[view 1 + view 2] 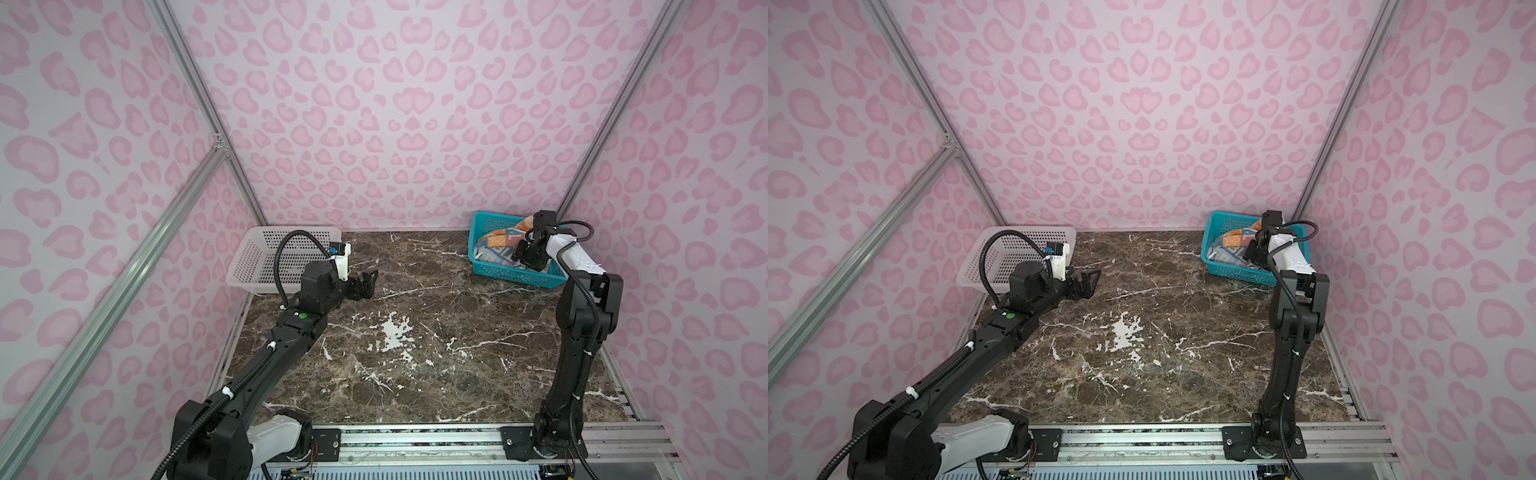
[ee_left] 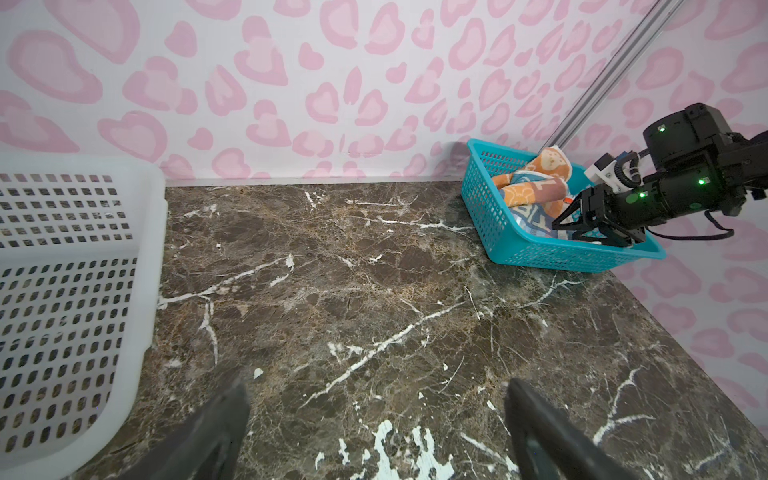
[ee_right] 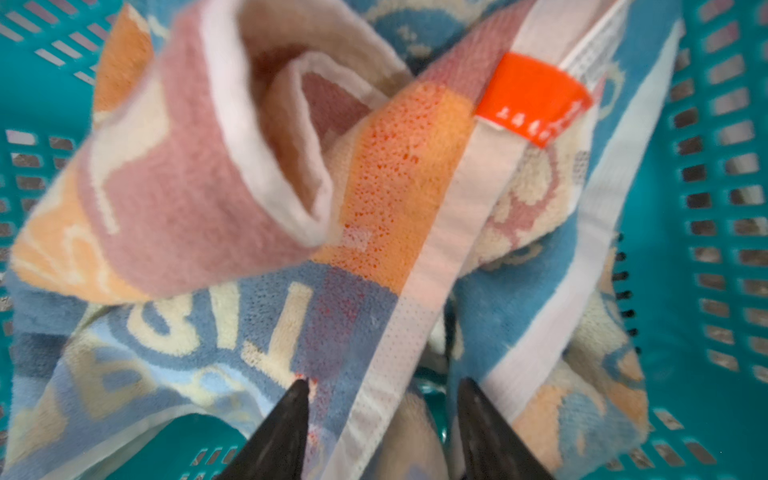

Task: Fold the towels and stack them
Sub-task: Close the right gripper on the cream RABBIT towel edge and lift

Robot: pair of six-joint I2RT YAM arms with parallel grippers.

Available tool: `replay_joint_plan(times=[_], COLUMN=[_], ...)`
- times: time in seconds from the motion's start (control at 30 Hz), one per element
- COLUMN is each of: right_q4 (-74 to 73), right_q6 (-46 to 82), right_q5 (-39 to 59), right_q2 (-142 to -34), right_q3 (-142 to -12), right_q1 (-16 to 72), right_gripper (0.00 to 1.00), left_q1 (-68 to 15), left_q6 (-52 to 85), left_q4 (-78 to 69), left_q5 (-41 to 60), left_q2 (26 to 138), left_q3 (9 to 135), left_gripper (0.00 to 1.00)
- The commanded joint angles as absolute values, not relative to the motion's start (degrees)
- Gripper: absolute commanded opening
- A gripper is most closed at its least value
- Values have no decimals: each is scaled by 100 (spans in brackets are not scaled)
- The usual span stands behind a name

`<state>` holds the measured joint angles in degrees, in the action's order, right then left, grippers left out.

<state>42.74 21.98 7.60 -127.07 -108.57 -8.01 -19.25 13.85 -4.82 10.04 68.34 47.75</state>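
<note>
Teal basket (image 1: pixel 512 277) of towels (image 1: pixel 498 246), right gripper (image 3: pixel 382 384) half-open astride a hem (image 3: pixel 415 316); left gripper (image 2: pixel 380 384) wide, empty.

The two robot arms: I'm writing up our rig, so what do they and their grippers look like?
Both the left arm and right arm are jointed black links with white plastic parts at the wrist. Black ribbed cable hose, held by white ties, runs along each. The left arm bears a round green mark. The left gripper and right gripper have black tapered fingers.
</note>
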Motion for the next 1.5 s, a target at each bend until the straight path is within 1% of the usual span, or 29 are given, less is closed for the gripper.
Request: replay_joint_plan(times=[0.0,0.13,0.33,0.57,0.87,1.03,1.13,1.23,1.37,1.47], right_q4=[4518,4513,4410,3779,3700,3584,3434,3323,3461,3463], right_q6=[2326,2364,2439,2490,2047,1952,1914,1928,2045,2039], right_q5=[957,995,1006,1019,985,923,807,782,1052,1021], right_q2=[-12797,-12762,-12536,-11745,-10692,-10309,-10315,-10547,-10990,-11141], right_q3=[-10931,-10933,-10897,-10410,-10331,-10306,-10218,-10177,-10491,-10654], right_q1=[-804,-808,-809,-792,-651,-637,-644,-644,-609,-525], right_gripper=[49,28,0,0,0,0,0,0,0,0], left_q1=[-1949,-1974,-1978,-1978,-1982,-1987,-1993,-1996,-2001,-2006], left_q6=[1437,1434,1346,1331,1277,1294,1303,1293,1260,1262], left_q4=[-704,-738,-708,-750,-767,-800,-810,-816,-764,-756], left_q5=[964,928,958,931,1136,1315,1379,1424,1385,1349], left_q2=[6931,7045,7167,7233,7473,7648,7730,7827,7914,7993], left_q3=[4935,4983,5079,5162,5507,5650,5678,5719,5757,5761], left_gripper=[97,97,97,97,97,97,97,97,97,97])
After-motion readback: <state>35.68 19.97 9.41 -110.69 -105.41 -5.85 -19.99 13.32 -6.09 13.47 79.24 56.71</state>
